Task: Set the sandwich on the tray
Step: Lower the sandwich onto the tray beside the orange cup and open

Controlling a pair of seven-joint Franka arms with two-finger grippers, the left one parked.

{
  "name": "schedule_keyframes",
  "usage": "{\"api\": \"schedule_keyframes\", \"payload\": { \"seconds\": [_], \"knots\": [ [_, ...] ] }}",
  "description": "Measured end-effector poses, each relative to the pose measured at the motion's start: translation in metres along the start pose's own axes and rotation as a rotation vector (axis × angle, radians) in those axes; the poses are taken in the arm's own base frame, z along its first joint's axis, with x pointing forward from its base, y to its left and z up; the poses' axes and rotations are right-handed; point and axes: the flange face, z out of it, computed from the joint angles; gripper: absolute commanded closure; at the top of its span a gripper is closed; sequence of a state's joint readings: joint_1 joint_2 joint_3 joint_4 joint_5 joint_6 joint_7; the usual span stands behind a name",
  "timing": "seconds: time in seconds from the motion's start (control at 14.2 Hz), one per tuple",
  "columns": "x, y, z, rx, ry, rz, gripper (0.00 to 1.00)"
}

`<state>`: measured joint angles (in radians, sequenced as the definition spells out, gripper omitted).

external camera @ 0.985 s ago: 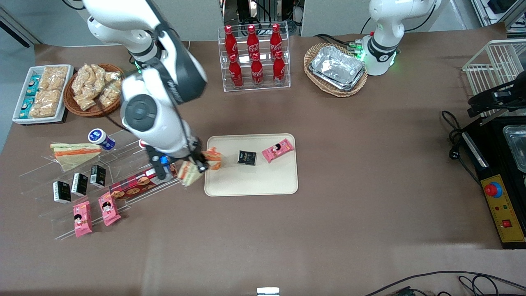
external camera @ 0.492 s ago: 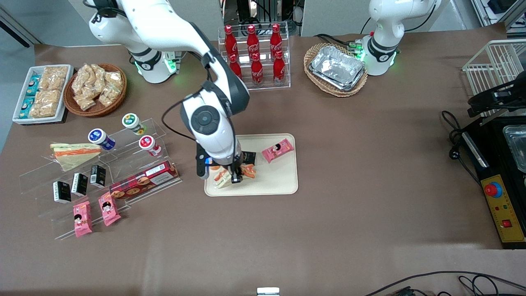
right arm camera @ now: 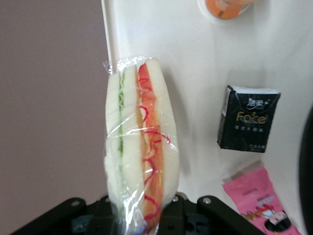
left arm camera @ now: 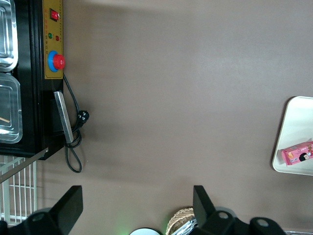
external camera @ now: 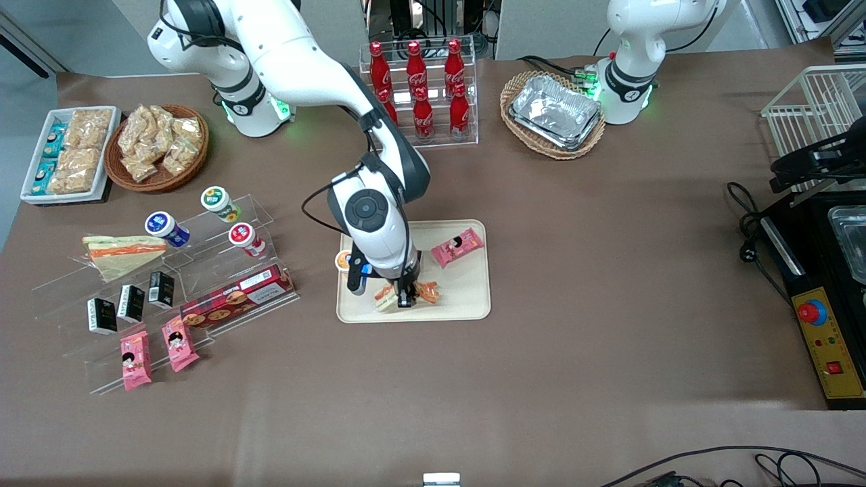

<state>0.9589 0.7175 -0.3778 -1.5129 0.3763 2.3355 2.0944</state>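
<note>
Here, from the front, the right arm's gripper [external camera: 404, 297] hangs low over the tray [external camera: 467, 306], clenched on the sandwich [external camera: 387, 297], near the tray's edge closest to the front camera. A pink snack pack [external camera: 457, 247] lies on the tray farther from the camera. At the right wrist, the sandwich [right arm camera: 141, 147] is held level, pinched around its middle, green and orange-red layers showing through the wrap, above the tray [right arm camera: 195, 88]; a black packet [right arm camera: 248, 125] and an orange-lidded cup [right arm camera: 226, 7] lie there too. The left wrist view catches only one end of the tray [left arm camera: 296, 128].
</note>
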Motion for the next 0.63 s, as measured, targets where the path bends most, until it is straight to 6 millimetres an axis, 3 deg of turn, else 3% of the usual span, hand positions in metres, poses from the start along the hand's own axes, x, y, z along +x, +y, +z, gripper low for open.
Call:
{"api": "schedule_keyframes", "payload": {
  "seconds": [0.21, 0.63],
  "knots": [
    [-0.006, 0.009, 0.024, 0.018, 0.008, 0.017, 1.0],
    [-0.005, 0.012, 0.036, 0.02, 0.022, 0.017, 1.0]
  ]
}}
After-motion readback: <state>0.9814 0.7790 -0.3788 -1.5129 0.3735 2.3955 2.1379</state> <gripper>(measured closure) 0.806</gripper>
